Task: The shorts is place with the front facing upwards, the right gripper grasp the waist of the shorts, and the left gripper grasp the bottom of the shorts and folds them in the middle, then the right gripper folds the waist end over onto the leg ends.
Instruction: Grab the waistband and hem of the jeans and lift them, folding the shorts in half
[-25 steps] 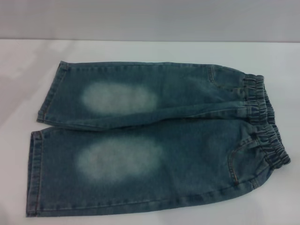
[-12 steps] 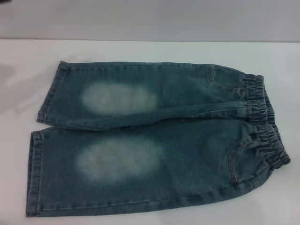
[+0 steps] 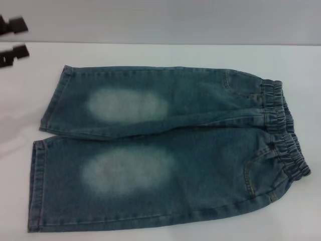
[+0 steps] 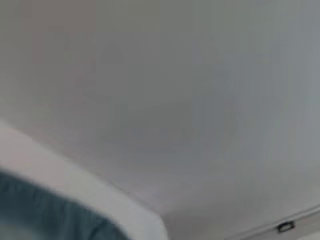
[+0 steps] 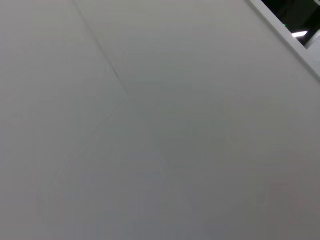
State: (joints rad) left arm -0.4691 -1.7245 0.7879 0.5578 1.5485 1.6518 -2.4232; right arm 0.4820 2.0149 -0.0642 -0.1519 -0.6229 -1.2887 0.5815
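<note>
Denim blue shorts (image 3: 165, 150) lie flat on your white tabletop (image 3: 160, 55), well clear of the left gripper (image 3: 12, 40), whose two black fingers (image 3: 14, 25) stand apart, holding nothing.

The shorts (image 3: 165, 150) lay flat and unfolded on the white tabletop (image 3: 301, 65), front up, the waist end (image 3: 283, 128) toward its right edge, the leg ends (image 3: 42, 150) toward its left.
</note>
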